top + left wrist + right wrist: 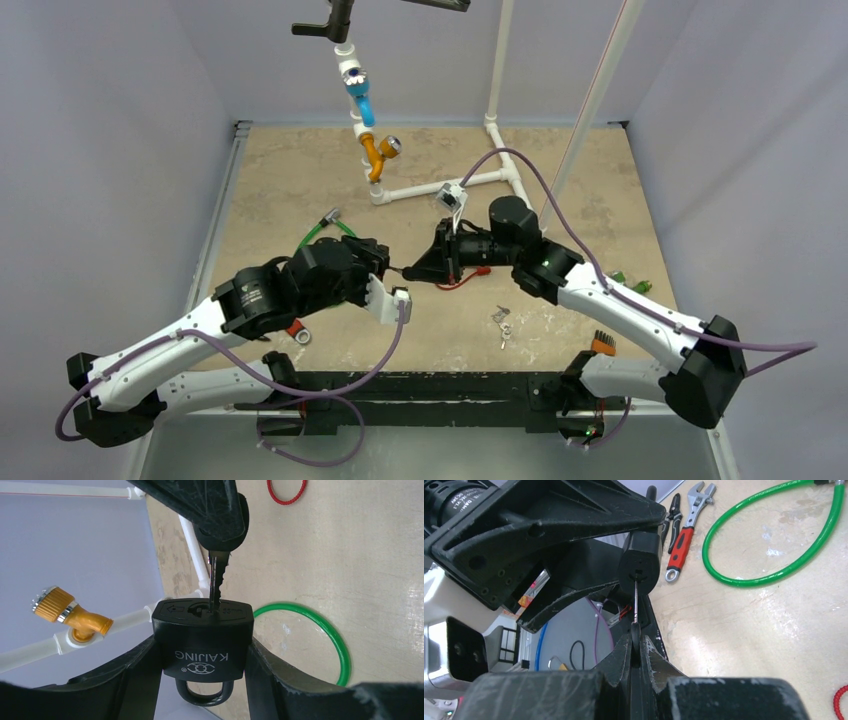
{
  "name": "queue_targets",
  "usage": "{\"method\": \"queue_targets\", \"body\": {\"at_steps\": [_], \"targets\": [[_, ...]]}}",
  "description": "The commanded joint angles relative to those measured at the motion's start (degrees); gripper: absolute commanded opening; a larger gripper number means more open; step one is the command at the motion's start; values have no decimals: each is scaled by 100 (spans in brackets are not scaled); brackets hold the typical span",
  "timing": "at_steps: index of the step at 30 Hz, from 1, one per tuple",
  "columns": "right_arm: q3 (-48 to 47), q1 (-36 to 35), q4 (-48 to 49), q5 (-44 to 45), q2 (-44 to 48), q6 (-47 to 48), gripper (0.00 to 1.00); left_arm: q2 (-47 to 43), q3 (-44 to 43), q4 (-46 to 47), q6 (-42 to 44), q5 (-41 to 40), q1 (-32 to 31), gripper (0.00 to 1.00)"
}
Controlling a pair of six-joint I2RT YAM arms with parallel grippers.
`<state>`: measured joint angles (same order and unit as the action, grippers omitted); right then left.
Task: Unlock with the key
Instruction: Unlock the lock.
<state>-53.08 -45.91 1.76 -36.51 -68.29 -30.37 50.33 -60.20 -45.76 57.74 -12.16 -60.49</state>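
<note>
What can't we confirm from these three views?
- Left wrist: how deep the key sits; the padlock body hides its tip.
- Right wrist: the shackle is mostly hidden behind the padlock body and the left finger.
- Top external: key and keyway are too small, and mostly covered by the right gripper.
- Top external: the spare keys are too small to count.

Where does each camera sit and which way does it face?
Top external: above and behind the bases, looking down on the table; both arms show, left tool meeting right tool.
Left wrist: on the left arm, looking along the left fingers at the padlock they clamp.
Right wrist: on the right arm, looking past the right fingers pinching the key toward the padlock.
Shared: both wrist views show padlock, key, green loop.
</note>
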Motion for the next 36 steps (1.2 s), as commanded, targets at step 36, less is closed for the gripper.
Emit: {"method": "queue_targets", "body": {"at_steps": [36], "targets": [[39, 276, -247, -281, 678, 445, 0, -146, -564, 779, 50, 810, -95, 0]]}}
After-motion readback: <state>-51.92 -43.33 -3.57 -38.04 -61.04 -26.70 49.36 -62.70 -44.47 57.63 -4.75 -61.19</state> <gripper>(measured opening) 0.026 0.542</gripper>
